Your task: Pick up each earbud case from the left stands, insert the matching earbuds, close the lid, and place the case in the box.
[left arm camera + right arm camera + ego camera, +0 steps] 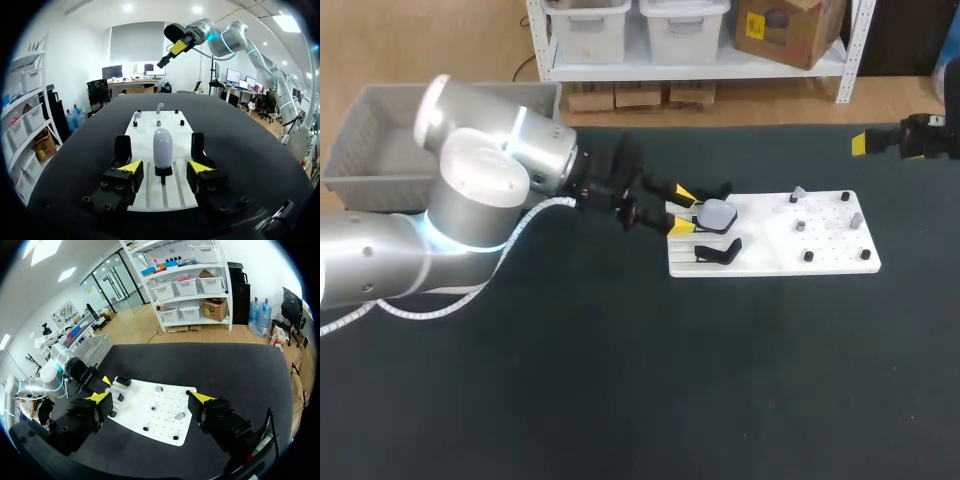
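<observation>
End effector (165, 168) astride case (162, 144) (upright)

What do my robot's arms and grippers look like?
The left arm and right arm are rounded silver-white tubes with glowing blue joint rings; a white coiled cable trails the left. The left gripper and right gripper are black with yellow tips.

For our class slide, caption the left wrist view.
White earbud case stands on the white board, centred before the open left pincer.
</observation>
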### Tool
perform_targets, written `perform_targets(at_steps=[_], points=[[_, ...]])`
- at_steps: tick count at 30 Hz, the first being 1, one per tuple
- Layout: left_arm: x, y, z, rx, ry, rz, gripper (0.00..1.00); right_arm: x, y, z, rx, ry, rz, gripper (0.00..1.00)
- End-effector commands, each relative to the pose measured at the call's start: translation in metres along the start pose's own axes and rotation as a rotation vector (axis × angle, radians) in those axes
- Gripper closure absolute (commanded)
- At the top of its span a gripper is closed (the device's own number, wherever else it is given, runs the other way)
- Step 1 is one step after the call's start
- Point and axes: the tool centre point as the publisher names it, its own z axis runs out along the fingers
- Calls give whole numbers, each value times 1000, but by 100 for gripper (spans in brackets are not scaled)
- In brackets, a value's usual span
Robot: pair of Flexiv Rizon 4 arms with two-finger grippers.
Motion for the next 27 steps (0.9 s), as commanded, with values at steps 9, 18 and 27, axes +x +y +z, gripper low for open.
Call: perform_targets(at_steps=[9, 18, 27], points=[[-2, 5, 10, 23, -4, 7, 45, 0, -1, 0, -4, 0, -1, 0], [-3, 4, 13, 31, -6, 13, 50, 0, -1, 0, -4, 0, -1, 0], [-1, 6, 17, 39, -6, 14, 51, 0, -1, 0, -4, 0, -1, 0]])
